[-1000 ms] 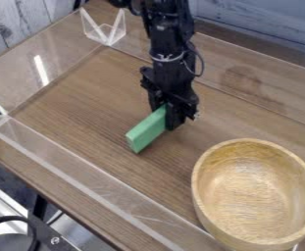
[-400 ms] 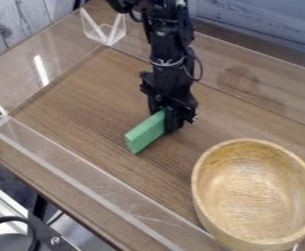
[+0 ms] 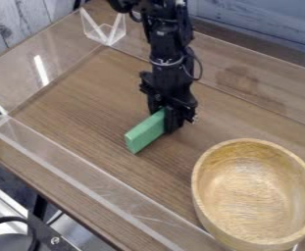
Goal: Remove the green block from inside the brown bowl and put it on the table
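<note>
The green block (image 3: pixel 147 131) lies slanted on the table (image 3: pixel 76 103), left of the brown bowl (image 3: pixel 257 192). My gripper (image 3: pixel 176 114) comes down from the black arm above and is shut on the block's upper right end. The block's lower left end rests on or just above the wood. The bowl stands at the lower right with nothing inside it, well apart from the block.
Low clear acrylic walls (image 3: pixel 63 162) run along the table's left and front edges, with a clear bracket (image 3: pixel 105 27) at the far corner. Black cables (image 3: pixel 11 230) hang below the front edge.
The block's lower end has dropped and shifted slightly left toward the wood a second ago; since then nothing visibly moved.
</note>
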You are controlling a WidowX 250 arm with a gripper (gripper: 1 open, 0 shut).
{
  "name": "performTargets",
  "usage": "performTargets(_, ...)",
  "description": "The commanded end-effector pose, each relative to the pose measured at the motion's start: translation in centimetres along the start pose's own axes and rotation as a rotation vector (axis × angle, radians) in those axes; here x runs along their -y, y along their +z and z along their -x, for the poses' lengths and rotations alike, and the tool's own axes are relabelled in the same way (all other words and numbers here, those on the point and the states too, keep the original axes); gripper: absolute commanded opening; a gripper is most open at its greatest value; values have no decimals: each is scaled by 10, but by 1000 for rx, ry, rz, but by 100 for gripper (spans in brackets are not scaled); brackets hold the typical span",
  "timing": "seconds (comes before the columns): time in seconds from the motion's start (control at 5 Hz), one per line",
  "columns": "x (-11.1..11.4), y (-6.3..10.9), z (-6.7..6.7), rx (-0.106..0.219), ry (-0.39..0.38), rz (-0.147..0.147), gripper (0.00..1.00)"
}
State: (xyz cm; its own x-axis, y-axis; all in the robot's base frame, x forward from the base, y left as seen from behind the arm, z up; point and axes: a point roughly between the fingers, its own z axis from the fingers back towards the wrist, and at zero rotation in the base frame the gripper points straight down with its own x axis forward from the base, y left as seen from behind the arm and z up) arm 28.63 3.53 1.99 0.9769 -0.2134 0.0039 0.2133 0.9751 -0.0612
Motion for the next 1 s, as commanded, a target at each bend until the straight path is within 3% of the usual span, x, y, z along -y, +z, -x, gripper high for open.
performTargets(0.0,-6,9,-8,39,15,-11,0)
performTargets(0.8,-7,6,-6,16,35,7,0)
